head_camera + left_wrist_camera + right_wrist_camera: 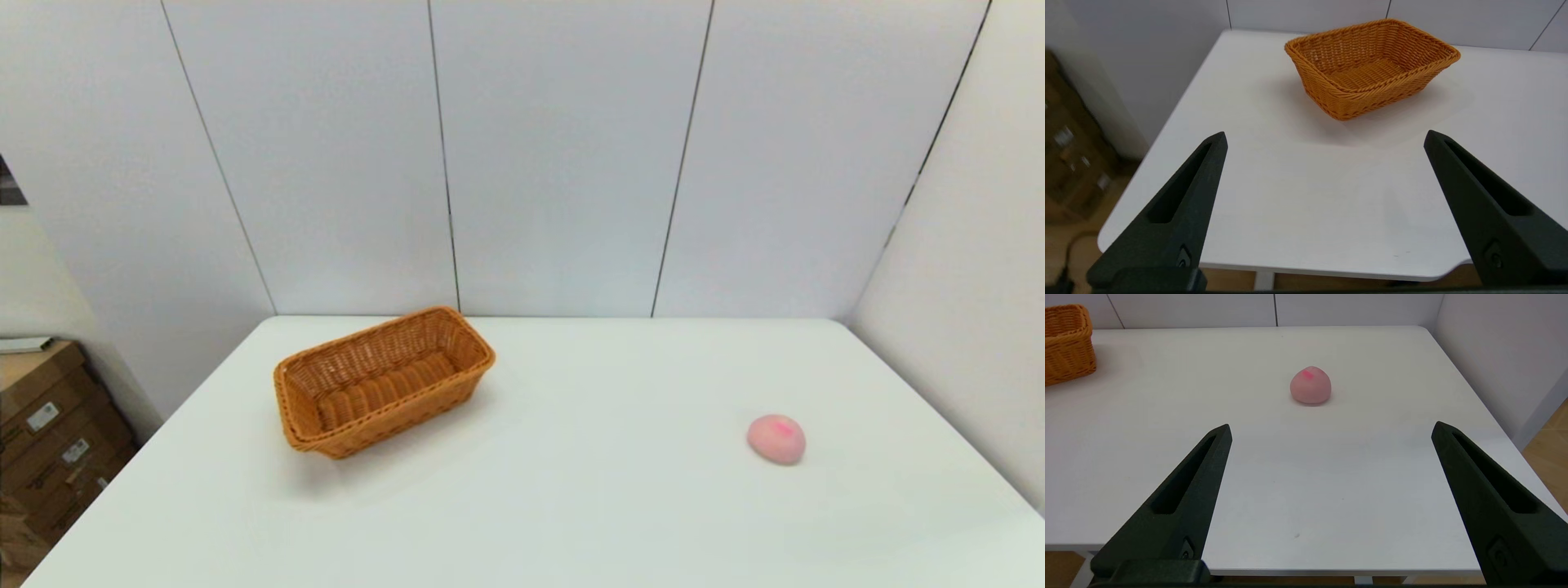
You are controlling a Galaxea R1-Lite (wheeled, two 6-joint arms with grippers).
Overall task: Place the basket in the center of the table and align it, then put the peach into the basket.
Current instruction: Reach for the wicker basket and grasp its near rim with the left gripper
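The orange-brown wicker basket [384,380] stands empty on the white table [571,490], left of the middle and turned at an angle to the table's edges. The pale pink peach [776,438] lies by itself at the right. Neither arm shows in the head view. My left gripper [1325,136] is open near the table's front left edge, well short of the basket [1372,67]. Open as well, my right gripper [1331,428] hangs near the front edge with the peach [1310,385] straight ahead and apart from it; a corner of the basket [1067,343] shows farther off.
Grey wall panels [563,155] close the table's back and right sides. Brown cardboard boxes [49,433] are stacked on the floor off the table's left edge.
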